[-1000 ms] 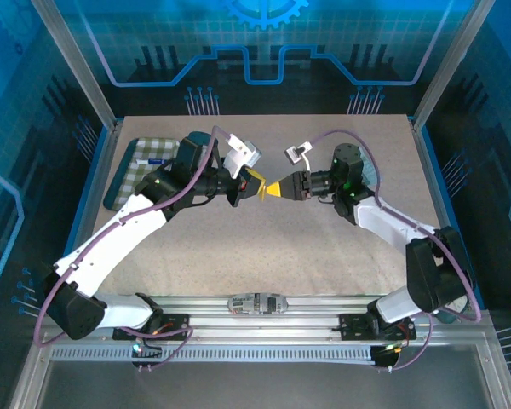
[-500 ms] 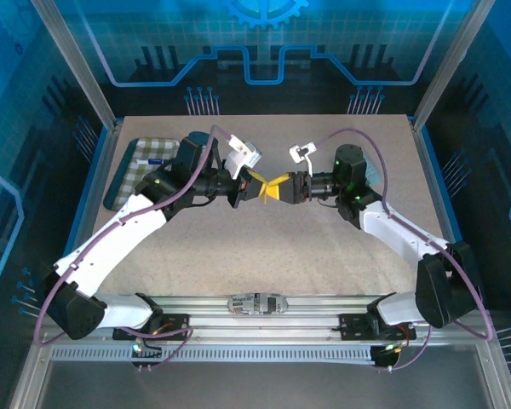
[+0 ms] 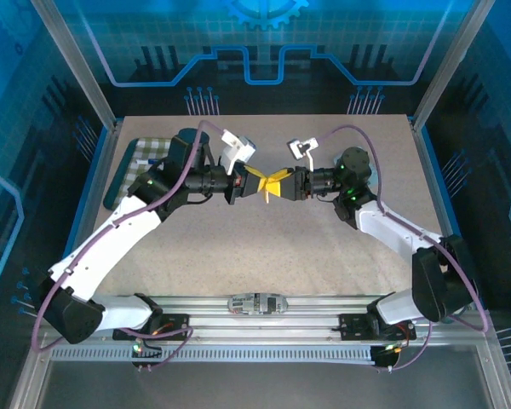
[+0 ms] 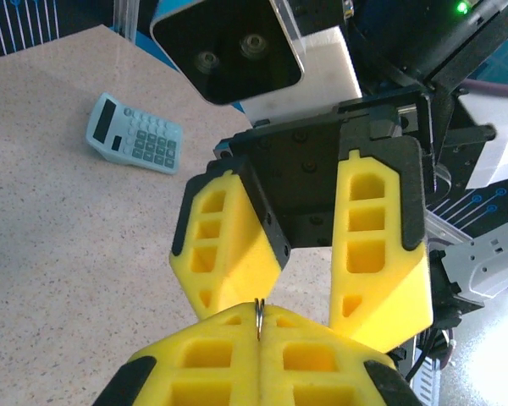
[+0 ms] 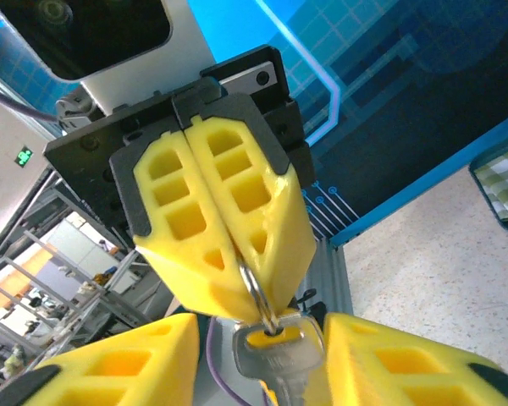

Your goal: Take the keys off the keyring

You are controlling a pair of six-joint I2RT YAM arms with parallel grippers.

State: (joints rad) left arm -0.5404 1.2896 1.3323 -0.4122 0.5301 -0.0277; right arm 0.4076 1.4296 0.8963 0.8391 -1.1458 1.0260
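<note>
Mid-air above the centre of the tabletop, the left gripper and right gripper meet tip to tip. The left jaws are pinched closed on the keyring. The key hangs from it, lower centre, between the right jaws, which are spread wide.

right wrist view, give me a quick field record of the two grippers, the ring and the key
left gripper: shut, yellow fingertips pinching the thin silver metal keyring
right gripper: open, one yellow finger on each side of the key
key: silver metal key with a yellow insert in its head, threaded on the ring
contact, right gripper to key: cannot tell
table: speckled beige table, green checked cloth lying on it
</note>
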